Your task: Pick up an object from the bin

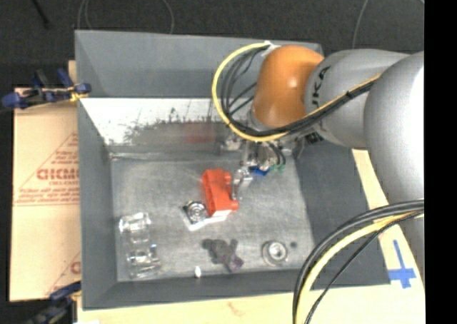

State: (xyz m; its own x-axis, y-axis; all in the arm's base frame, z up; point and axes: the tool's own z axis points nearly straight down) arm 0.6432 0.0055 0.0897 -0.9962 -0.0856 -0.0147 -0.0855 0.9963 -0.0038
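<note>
reaching into the grey bin [96, 208] from the right, the arm is holding its gripper [243, 174] low, just beside the right edge of a red block on a white base [216, 193] near the bin's middle. i cannot tell whether the gripper is wide or narrow. the block is lying on the floor, so grasping and lifting are looking undone. a clear plastic piece [137, 244], a dark purple thing [223, 251] and a silver disc [275, 250] are lying well apart.

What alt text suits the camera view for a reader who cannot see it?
The robot's claw hangs beside a red block near the middle of a grey metal bin. A clear plastic piece, a dark purple scrap and a small silver round part lie lower in the view.
</note>
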